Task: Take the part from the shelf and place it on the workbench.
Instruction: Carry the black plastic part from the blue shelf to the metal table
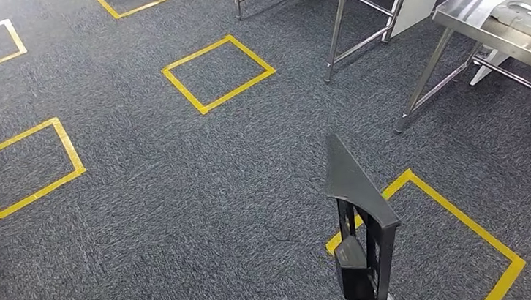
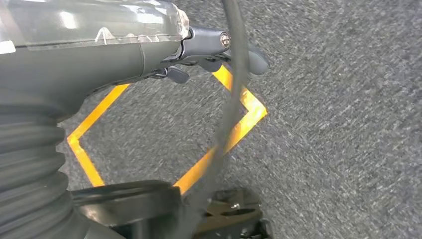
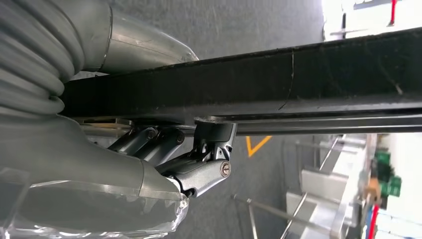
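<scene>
**Black part carried over taped floor, workbench at upper right**

While the head view looked down on grey carpet (image 1: pixel 179 202), yellow tape squares (image 1: pixel 218 73) lay across the left and centre of the frame. At lower centre stood the black part (image 1: pixel 361 214), upright, its pointed top plate tilted. A steel workbench (image 1: pixel 507 16) filled the upper right corner, well apart from the part. In the left wrist view the left hand (image 2: pixel 214 50) hung over the carpet with fingers open, holding nothing. In the right wrist view the right hand (image 3: pixel 199 159) gripped the part's dark bar, fingers pressed against its underside.
</scene>
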You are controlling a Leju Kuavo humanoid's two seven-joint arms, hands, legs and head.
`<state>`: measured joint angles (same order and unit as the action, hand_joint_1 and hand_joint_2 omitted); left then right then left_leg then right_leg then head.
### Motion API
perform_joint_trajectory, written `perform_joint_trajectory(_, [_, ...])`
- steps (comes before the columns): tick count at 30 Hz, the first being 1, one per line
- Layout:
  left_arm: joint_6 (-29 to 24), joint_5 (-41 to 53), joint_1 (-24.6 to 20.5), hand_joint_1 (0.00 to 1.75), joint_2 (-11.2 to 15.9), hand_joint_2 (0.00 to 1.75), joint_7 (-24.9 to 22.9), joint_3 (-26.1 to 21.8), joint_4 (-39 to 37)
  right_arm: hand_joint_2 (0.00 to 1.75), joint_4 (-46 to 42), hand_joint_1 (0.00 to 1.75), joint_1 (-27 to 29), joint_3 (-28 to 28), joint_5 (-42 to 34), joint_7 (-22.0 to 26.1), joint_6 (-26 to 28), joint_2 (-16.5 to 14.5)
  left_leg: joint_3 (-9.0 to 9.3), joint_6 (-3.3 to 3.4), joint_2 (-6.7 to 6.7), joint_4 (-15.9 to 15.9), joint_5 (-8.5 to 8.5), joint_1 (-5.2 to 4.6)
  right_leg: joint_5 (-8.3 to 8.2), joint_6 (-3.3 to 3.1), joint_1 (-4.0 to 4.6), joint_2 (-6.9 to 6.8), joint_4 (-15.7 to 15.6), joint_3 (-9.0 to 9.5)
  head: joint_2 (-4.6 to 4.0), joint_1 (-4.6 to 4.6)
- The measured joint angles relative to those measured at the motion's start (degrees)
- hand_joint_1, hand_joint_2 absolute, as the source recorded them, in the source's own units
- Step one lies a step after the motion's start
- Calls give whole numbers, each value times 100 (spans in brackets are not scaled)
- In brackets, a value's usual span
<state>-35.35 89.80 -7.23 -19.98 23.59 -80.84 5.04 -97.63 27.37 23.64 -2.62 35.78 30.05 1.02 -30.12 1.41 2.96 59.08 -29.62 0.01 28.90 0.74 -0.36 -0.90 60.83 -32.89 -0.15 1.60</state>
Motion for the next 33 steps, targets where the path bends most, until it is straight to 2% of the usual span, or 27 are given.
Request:
perform_joint_trajectory(2, [60,-47,-48,0,7,175,-131,15,-82,175,-119,175,19,149,-16,-46,189,133,-13,-41,15,33,-20,-25,26,-48,27,-21,-102,41,0,0])
perform_joint_trajectory(3, [106,-59,-61,0,12,175,-196,16,-119,175,-173,175,35,220,-26,-65,283,191,-22,-63,24,49,-38,-29,25,-72,10,-7,-97,34,0,1])
perform_joint_trajectory(5, [237,-56,-76,0,25,175,-300,20,-165,175,-270,175,59,361,-43,-93,447,294,-92,-120,-45,238,-181,-19,17,-125,-20,25,-115,37,0,2])
perform_joint_trajectory(6, [337,-50,-84,0,31,175,-362,21,-183,175,-309,175,62,419,-49,-100,504,331,-200,-145,-109,484,-331,-10,13,-154,-33,45,-124,43,0,2])
perform_joint_trajectory(8, [720,-26,-96,0,44,175,-570,24,-219,175,-365,175,48,517,-77,-114,607,387,-552,-176,-217,1245,-698,13,21,-191,-25,104,-110,38,0,3])
perform_joint_trajectory(9, [925,-10,-99,0,51,175,-670,27,-231,175,-376,175,30,548,-98,-127,644,402,-723,-188,-234,1586,-811,20,24,-196,-22,151,-99,35,0,3])
perform_joint_trajectory(10, [1102,4,-101,0,57,175,-749,31,-240,175,-382,175,2,572,-123,-142,677,417,-822,-198,-240,1766,-818,29,26,-197,-23,211,-85,30,0,3])
perform_joint_trajectory(11, [1208,15,-103,0,61,175,-785,37,-246,175,-381,175,-31,588,-142,-156,693,427,-819,-204,-245,1726,-707,42,31,-192,-25,284,-68,27,0,4])
perform_joint_trajectory(12, [1266,20,-107,0,63,175,-801,46,-251,175,-381,175,-59,597,-155,-166,707,433,-720,-207,-276,1484,-508,59,41,-181,-30,366,-45,27,0,3])
perform_joint_trajectory(13, [1308,20,-110,0,63,175,-808,56,-256,175,-381,175,-79,606,-163,-171,714,440,-571,-209,-382,1125,-287,83,56,-162,-36,445,-17,21,0,3])
perform_joint_trajectory(14, [1337,21,-115,0,64,175,-809,65,-263,175,-381,175,-95,614,-166,-172,718,445,-425,-206,-530,772,-137,104,76,-134,-33,521,25,4,0,3])
perform_joint_trajectory(15, [1357,21,-121,0,64,175,-811,71,-273,175,-381,175,-108,624,-168,-174,720,451,-328,-196,-658,517,-57,124,86,-101,-32,590,63,-27,0,2])
perform_joint_trajectory(16, [1369,21,-128,0,65,175,-813,75,-281,175,-381,175,-119,636,-169,-175,720,457,-280,-179,-747,381,-45,129,87,-64,-36,651,88,-67,0,2])
perform_joint_trajectory(17, [1375,21,-135,0,66,175,-815,77,-289,175,-382,175,-127,645,-169,-175,721,463,-271,-154,-749,341,-67,118,75,-25,-44,714,98,-104,0,2])
perform_joint_trajectory(18, [1378,21,-141,0,64,175,-816,78,-294,175,-382,175,-128,653,-169,-175,723,469,-271,-116,-689,323,-58,116,56,14,-59,774,89,-132,0,2])
perform_joint_trajectory(19, [1379,21,-146,0,62,175,-816,80,-300,175,-383,175,-122,658,-169,-175,728,478,-257,-76,-623,293,-38,114,55,45,-71,765,100,-149,0,1])
perform_joint_trajectory(21, [1372,22,-152,0,58,175,-810,94,-312,175,-392,175,-119,666,-163,-175,745,497,-228,-3,-483,223,1,125,188,94,-60,527,313,-254,0,1])
perform_joint_trajectory(23, [1355,23,-155,0,58,175,-802,115,-320,175,-407,175,-126,680,-154,-175,784,515,-214,33,-329,195,7,111,501,128,-46,224,894,-543,0,0])
perform_joint_trajectory(24, [1340,22,-155,0,60,175,-795,123,-321,175,-412,175,-127,690,-149,-177,810,522,-214,44,-242,193,1,103,639,140,-48,165,1224,-715,0,0])
perform_joint_trajectory(25, [1319,22,-157,0,60,175,-778,133,-321,175,-416,175,-121,698,-145,-182,836,530,-211,48,-156,194,-7,97,685,147,-51,139,1436,-829,0,0])
perform_joint_trajectory(26, [1296,21,-158,0,61,175,-755,145,-321,175,-419,175,-110,705,-140,-188,863,538,-204,49,-73,194,-17,94,634,149,-51,123,1484,-857,0,0])
perform_joint_trajectory(27, [1273,22,-161,0,61,175,-724,158,-322,175,-427,175,-98,713,-134,-195,888,543,-191,45,0,194,-30,92,477,140,-48,94,1300,-761,0,0])
perform_joint_trajectory(28, [1256,22,-163,0,61,175,-688,175,-324,175,-440,175,-84,718,-126,-200,910,550,-170,37,68,193,-45,91,269,117,-38,16,948,-571,0,0])
perform_joint_trajectory(30, [1244,22,-170,0,61,175,-619,218,-330,175,-471,175,-71,728,-105,-206,941,557,-128,3,182,194,-79,73,22,41,23,-256,259,-212,0,0])
perform_joint_trajectory(31, [1246,21,-173,0,61,175,-590,238,-333,175,-490,175,-67,734,-94,-208,950,558,-112,-20,233,192,-92,62,-15,4,55,-345,71,-124,0,0])
perform_joint_trajectory(32, [1248,21,-176,0,61,175,-567,253,-336,175,-505,175,-62,740,-85,-210,962,558,-98,-45,286,184,-103,51,0,-21,81,-368,12,-112,0,0])
perform_joint_trajectory(33, [1251,21,-180,0,61,175,-550,262,-338,175,-517,175,-51,747,-78,-211,977,558,-75,-75,346,170,-111,42,-13,-42,89,-293,-3,-123,0,1])
